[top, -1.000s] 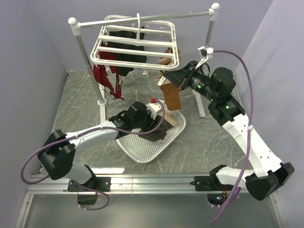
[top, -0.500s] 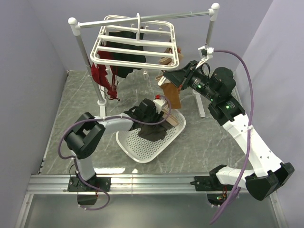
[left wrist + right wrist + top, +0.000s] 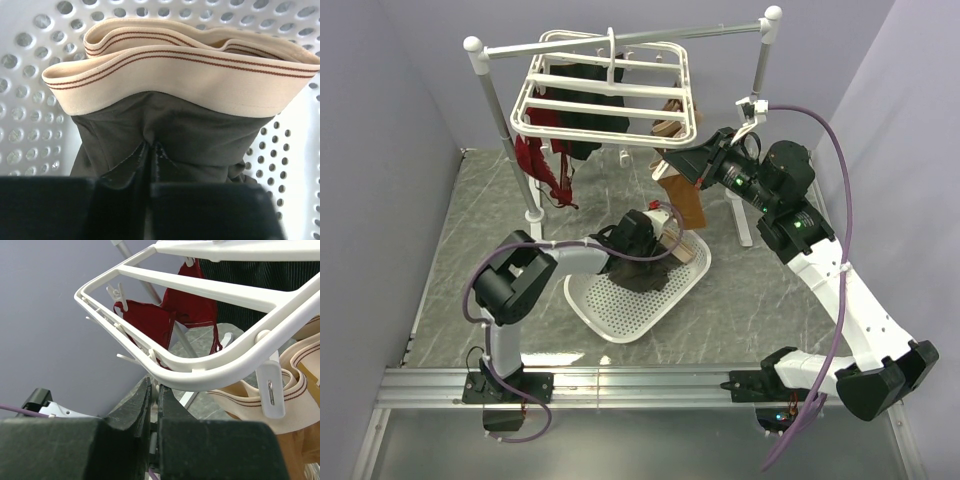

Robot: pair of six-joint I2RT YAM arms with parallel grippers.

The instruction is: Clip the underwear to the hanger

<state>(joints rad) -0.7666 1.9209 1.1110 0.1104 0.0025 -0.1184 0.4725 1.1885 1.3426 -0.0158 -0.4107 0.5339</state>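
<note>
the counter carries a white perforated basket, and everything here is placed from it. up and left of the basket a red garment hangs from the hanger, a white frame that sits level above and behind the basket, under a grey rail.

the left end effector reaches into the basket from its left side. its fingers are together, clamped on a pinch of the dark cloth of the underwear. the underwear is inside the basket, toward its far right part. in the left wrist view its pale waistband lies folded in loops, crosswise, on the side away from the fingers, with the dark body bunched toward them. in the top view its long axis runs from the basket's middle toward the far right rim, waistband end leading. whether it rests on the basket floor or is raised off it i cannot tell.

above the basket's far right rim an orange-brown garment hangs from the hanger. up and right of the basket is the right end effector, fingers pressed together, tips just under the hanger's rim; whether they pinch anything i cannot tell.
</note>
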